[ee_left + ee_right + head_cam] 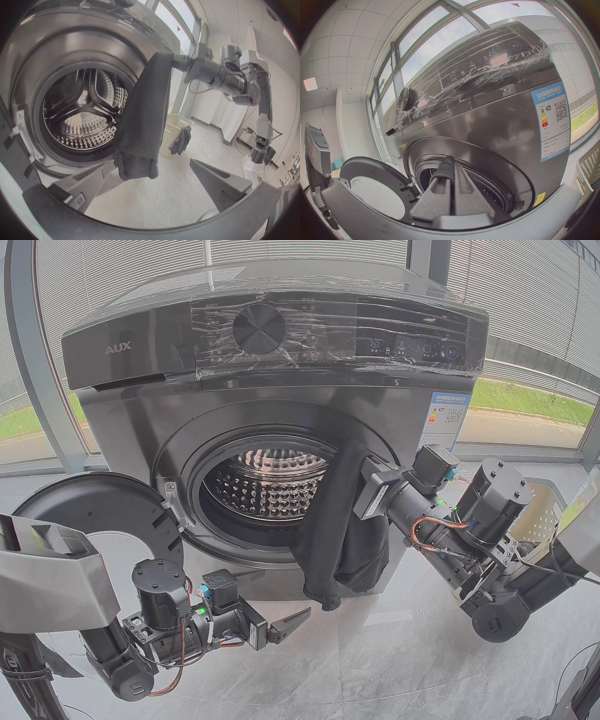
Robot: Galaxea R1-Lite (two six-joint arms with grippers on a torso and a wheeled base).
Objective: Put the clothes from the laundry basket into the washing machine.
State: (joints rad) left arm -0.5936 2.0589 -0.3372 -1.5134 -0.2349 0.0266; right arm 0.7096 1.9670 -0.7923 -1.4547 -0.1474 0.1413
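Clothes in play come down to one dark garment [337, 521], pinched at its top fold by the right gripper [452, 178] at the right edge of the washing machine [281, 402] opening. In the right wrist view the two fingers [470, 193] are pressed narrowly together, and a strip of dark cloth sticks up from between their tips. Below the grip, the garment hangs in a long drape over the lower right of the door ring and down the front panel, its bottom hem above the floor. It may brush the ring's rim, but the cloth hides that spot. None of it lies inside the drum [269, 484].

The left gripper [290, 622] sits low in front of the machine, below the opening and to the left of the hanging hem, apart from it, its fingers spread wide with nothing between them. The round door [94, 509] stands swung open on the left. The laundry basket [173, 131] stands on the floor to the machine's right, with another dark piece [181, 142] draped over its rim.
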